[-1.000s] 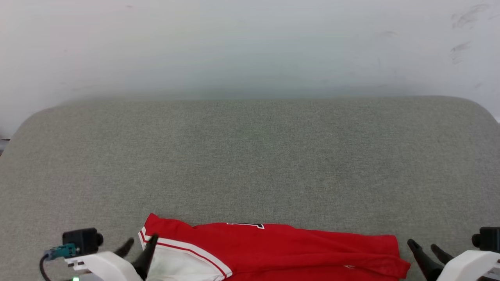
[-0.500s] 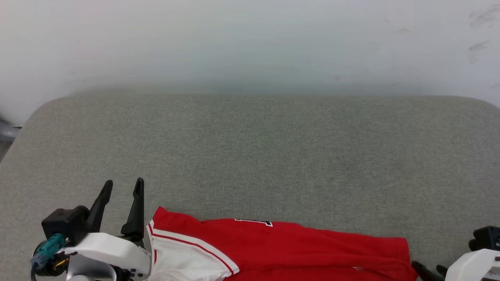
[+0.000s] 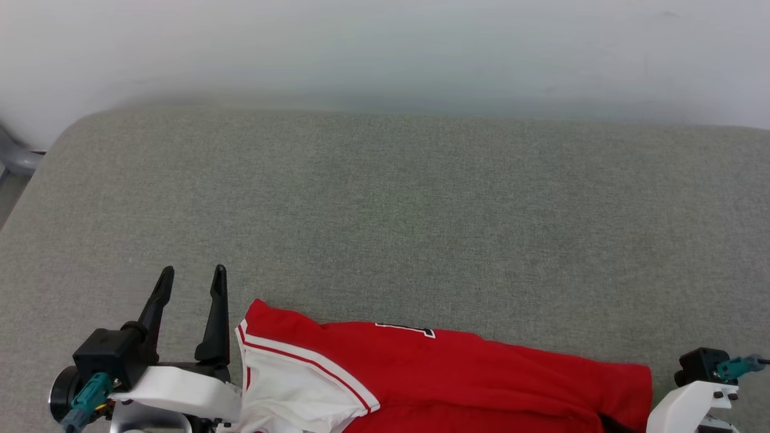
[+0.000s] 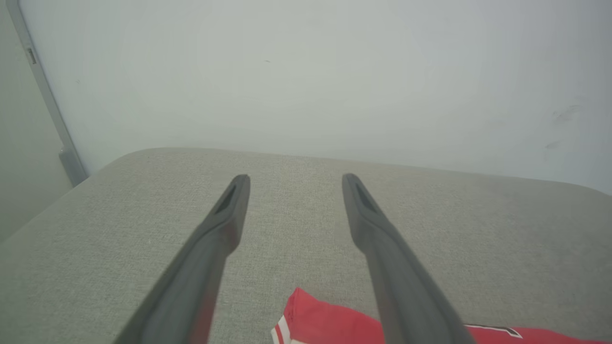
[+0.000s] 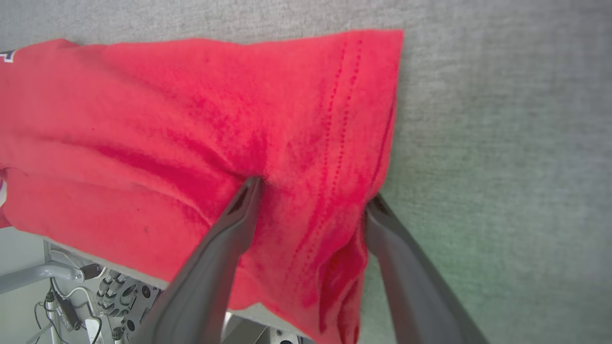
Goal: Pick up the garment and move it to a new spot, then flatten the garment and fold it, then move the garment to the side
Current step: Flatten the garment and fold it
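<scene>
This looks like a bare robotics lab or test room, not a home. The counter (image 3: 385, 210) is a wide slab with rounded corners, covered in plain grey woven fabric. It stands before a blank pale wall (image 3: 385, 48) marked with a few dark scuff marks (image 4: 566, 114). A grey metal upright (image 4: 45, 100) runs up the wall at the left. Below the counter's near edge — in the right wrist view — are a grey frame bar (image 5: 33, 277), loose cables (image 5: 61, 308) and machine parts. A red garment (image 3: 457, 373) lies on the counter.
</scene>
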Motion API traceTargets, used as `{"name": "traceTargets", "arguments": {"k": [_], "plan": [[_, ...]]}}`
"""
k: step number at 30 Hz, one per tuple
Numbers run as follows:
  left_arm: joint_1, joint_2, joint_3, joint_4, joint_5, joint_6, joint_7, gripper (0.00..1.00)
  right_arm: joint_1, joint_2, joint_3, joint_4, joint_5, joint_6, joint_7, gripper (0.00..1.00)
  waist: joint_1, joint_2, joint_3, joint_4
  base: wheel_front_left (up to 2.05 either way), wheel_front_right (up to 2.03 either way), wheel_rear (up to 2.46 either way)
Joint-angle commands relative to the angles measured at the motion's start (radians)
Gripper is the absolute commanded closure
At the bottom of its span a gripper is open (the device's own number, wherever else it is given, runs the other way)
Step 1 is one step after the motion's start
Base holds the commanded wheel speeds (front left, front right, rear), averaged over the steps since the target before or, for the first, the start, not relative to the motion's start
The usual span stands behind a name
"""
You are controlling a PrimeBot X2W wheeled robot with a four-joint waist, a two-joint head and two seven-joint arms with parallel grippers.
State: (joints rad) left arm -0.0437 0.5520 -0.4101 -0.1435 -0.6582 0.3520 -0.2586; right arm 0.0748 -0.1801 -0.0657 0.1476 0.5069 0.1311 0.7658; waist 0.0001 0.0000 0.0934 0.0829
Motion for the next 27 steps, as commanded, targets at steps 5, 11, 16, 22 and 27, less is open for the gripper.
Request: {"name": "traceTargets", "arguments": {"k": [5, 11, 16, 22, 27], "plan": [[-0.001, -0.015, -0.001, 0.005, 0.025, -0.008, -0.007, 0.00, -0.027, 0.013, 0.044, 0.063, 0.018, -0.001, -0.003, 1.00, -0.0001, 0.0000, 0.014, 0.000, 0.00, 0.00, 0.00], [0.004, -0.015, -0.004, 0.021, 0.041, -0.013, -0.007, 0.00, -0.058, -0.019, 0.051, 0.061, 0.031, -0.001, -0.027, 1.00, -0.0001, 0.0000, -0.001, -0.010, 0.00, 0.00, 0.00], [0.024, -0.009, -0.009, 0.033, 0.045, -0.007, -0.003, 0.00, -0.071, -0.049, 0.023, 0.048, 0.037, -0.001, -0.041, 1.00, -0.0001, 0.0000, -0.032, -0.026, 0.00, 0.00, 0.00], [0.044, -0.004, -0.021, 0.035, 0.047, 0.001, 0.009, 0.00, -0.064, -0.071, -0.050, 0.054, 0.030, -0.001, -0.032, 1.00, -0.0001, 0.0000, -0.071, -0.050, 0.00, 0.00, 0.00], [0.057, 0.000, -0.026, 0.030, 0.050, 0.009, 0.018, 0.00, -0.054, -0.092, -0.157, 0.056, 0.018, -0.001, -0.021, 1.00, -0.0001, 0.0000, -0.091, -0.070, 0.00, 0.00, 0.00]]}}
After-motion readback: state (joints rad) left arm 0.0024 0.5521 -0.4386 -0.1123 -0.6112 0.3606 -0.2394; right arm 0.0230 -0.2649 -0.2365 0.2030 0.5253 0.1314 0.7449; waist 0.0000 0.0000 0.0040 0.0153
